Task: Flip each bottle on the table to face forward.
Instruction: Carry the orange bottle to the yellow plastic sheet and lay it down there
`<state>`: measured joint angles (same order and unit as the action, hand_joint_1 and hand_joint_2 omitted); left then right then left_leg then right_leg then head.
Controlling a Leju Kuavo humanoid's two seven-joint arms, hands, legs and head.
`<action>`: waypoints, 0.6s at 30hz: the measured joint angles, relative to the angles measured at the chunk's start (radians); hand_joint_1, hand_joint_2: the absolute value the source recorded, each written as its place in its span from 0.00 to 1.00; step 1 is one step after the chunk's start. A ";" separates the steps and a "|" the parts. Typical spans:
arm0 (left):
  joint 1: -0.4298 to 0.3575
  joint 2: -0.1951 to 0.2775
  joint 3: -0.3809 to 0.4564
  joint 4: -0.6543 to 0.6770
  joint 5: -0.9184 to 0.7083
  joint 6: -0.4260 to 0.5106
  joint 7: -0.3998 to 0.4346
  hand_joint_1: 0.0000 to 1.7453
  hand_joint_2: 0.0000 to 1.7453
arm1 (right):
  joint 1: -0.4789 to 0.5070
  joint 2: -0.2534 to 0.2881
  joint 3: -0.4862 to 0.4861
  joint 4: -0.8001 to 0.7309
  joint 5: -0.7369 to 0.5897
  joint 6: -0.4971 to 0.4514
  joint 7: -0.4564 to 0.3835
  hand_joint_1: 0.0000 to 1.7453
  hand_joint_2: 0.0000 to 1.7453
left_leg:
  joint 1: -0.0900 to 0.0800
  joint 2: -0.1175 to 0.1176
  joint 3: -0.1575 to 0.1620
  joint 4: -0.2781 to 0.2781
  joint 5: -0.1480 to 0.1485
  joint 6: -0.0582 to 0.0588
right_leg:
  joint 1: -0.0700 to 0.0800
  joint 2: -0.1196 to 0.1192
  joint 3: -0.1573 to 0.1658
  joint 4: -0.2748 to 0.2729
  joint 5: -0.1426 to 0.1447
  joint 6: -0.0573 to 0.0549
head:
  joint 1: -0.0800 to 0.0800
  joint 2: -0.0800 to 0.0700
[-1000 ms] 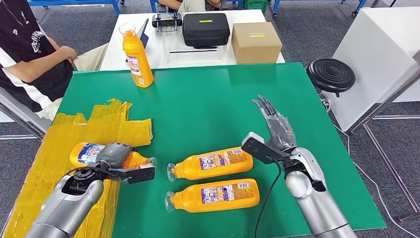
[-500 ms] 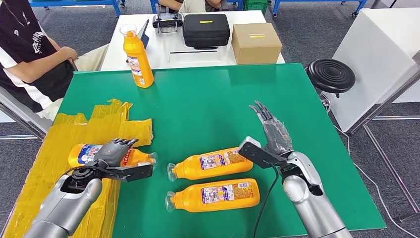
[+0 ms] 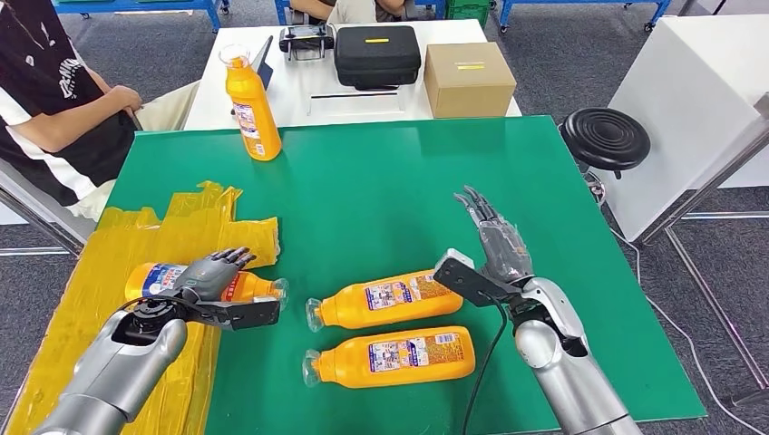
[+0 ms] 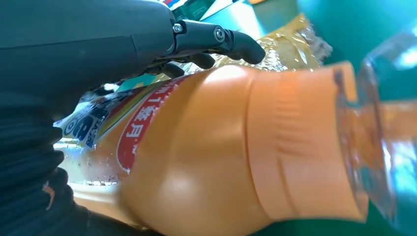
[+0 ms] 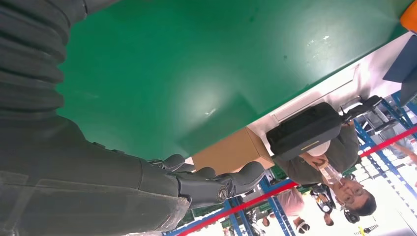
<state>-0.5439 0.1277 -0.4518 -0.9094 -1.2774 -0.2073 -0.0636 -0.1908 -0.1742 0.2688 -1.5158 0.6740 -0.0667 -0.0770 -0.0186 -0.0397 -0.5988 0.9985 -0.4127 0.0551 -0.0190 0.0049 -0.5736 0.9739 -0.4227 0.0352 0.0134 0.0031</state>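
Three orange bottles lie on their sides on the green table [image 3: 381, 181], the left one's cap pointing right, the other two caps pointing left. The left bottle [image 3: 156, 277] lies on yellow tape, and my left hand [image 3: 210, 275] rests over its middle with the fingers stretched out, not wrapped round it. In the left wrist view the same bottle [image 4: 221, 162] sits close under the straight fingers [image 4: 231, 42]. The middle bottle [image 3: 390, 299] and the near bottle [image 3: 394, 356] lie label up. My right hand [image 3: 497, 240] hovers open just right of the middle bottle, holding nothing. A fourth bottle [image 3: 251, 109] stands upright at the far left.
Crumpled yellow tape [image 3: 136, 245] covers the table's left part. Behind it a white table carries a black case [image 3: 376, 53] and a cardboard box [image 3: 468, 77]. A black stool [image 3: 605, 136] stands at the right, and a person [image 3: 54, 100] sits at the far left.
My left hand's fingers have uncurled from round the left bottle and now lie stretched over it. The right hand has drifted slightly left toward the middle bottle.
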 joint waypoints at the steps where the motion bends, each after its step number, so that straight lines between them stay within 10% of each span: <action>1: -0.006 0.006 -0.007 -0.006 -0.003 -0.017 -0.008 0.00 1.00 | 0.000 0.000 0.000 0.003 -0.003 0.001 -0.002 0.00 1.00 | 0.000 0.000 0.000 0.000 0.000 0.000 | 0.000 0.000 0.000 0.000 0.000 0.000 | 0.000 0.000; 13: -0.096 0.111 -0.108 -0.090 -0.003 -0.144 -0.086 0.00 1.00 | -0.030 -0.002 0.007 0.056 -0.040 0.003 -0.022 0.00 1.00 | 0.001 0.000 -0.007 0.000 0.001 -0.001 | 0.000 0.001 -0.007 0.001 0.000 0.000 | 0.000 0.000; 17: -0.149 0.170 -0.168 -0.147 0.011 -0.205 -0.115 0.00 1.00 | -0.049 -0.003 0.015 0.084 -0.053 0.003 -0.032 0.00 0.00 | 0.001 0.000 -0.008 0.000 0.002 -0.001 | 0.000 0.001 -0.008 0.001 0.000 0.000 | 0.000 0.000; 18: -0.162 0.187 -0.180 -0.165 0.020 -0.217 -0.121 0.00 1.00 | -0.054 -0.003 0.018 0.091 -0.055 0.003 -0.034 0.00 0.00 | 0.001 0.000 -0.008 0.000 0.002 -0.001 | 0.001 0.001 -0.008 0.001 0.000 0.000 | 0.000 0.000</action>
<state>-0.7058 0.3148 -0.6322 -1.0749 -1.2578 -0.4244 -0.1847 -0.2451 -0.1775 0.2869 -1.4247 0.6187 -0.0633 -0.1112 -0.0177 -0.0394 -0.6072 0.9990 -0.4111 0.0537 -0.0185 0.0056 -0.5821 0.9745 -0.4224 0.0349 0.0134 0.0031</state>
